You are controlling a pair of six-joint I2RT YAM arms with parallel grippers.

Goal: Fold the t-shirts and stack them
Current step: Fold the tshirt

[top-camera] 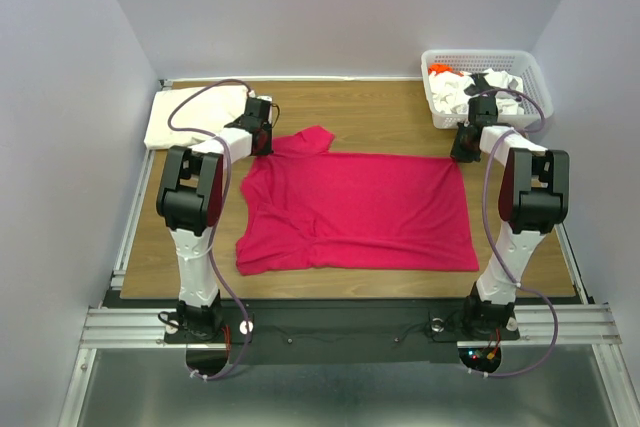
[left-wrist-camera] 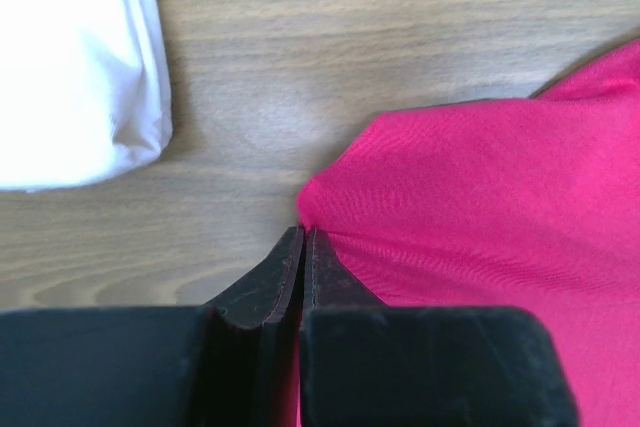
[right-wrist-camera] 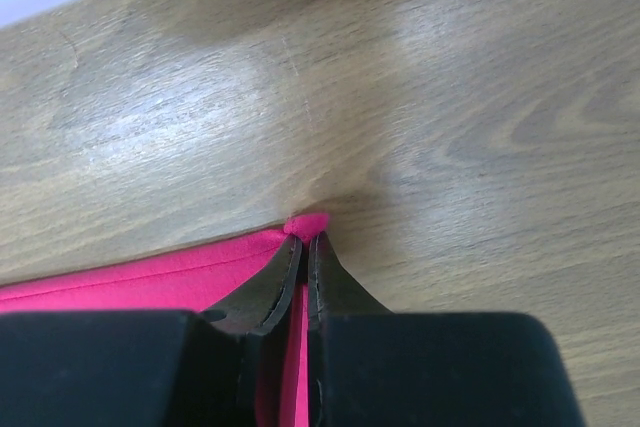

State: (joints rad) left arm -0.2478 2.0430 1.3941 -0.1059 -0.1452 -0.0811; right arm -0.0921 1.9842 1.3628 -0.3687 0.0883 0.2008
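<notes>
A magenta-red t-shirt (top-camera: pixel 355 212) lies spread flat on the wooden table, sleeve pointing to the far left. My left gripper (top-camera: pixel 262 143) is shut on the shirt's far left edge near the sleeve; the wrist view shows red cloth (left-wrist-camera: pixel 480 207) pinched between the closed fingers (left-wrist-camera: pixel 303 237). My right gripper (top-camera: pixel 463 151) is shut on the shirt's far right corner (right-wrist-camera: pixel 305 224), which pokes out past the fingertips. A folded cream-white t-shirt (top-camera: pixel 195 115) lies at the far left and shows in the left wrist view (left-wrist-camera: pixel 70 57). Printed white and orange shirts (top-camera: pixel 470 87) fill the basket.
A white lattice basket (top-camera: pixel 535 72) stands at the far right corner of the table. Grey walls close in on three sides. The table's metal rail (top-camera: pixel 330 322) runs along the near edge by the arm bases.
</notes>
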